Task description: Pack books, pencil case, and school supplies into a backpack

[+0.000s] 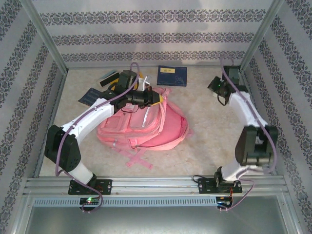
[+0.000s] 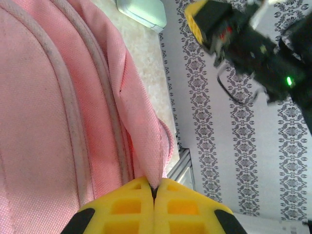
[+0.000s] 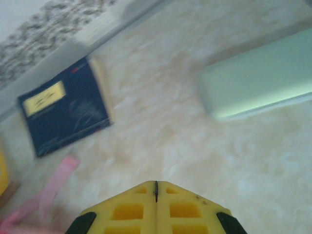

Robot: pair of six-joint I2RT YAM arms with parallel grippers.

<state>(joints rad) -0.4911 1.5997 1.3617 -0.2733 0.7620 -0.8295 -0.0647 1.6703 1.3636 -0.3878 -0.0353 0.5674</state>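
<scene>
tightly, left tool (image 2: 154, 191) pinches backpack (image 2: 48, 122).

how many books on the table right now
2 plainly: a navy book with a yellow label at the far side, beyond the backpack; a dark blue book at left, beside the left arm. Others may hide under that arm or inside the backpack.

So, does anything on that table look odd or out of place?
Nothing spilled or broken. The pink backpack lies slumped flat, one strap trailing toward the arms' bases, while the left fingers pinch a fold of its fabric. The right fingers are shut on nothing above the table.
</scene>
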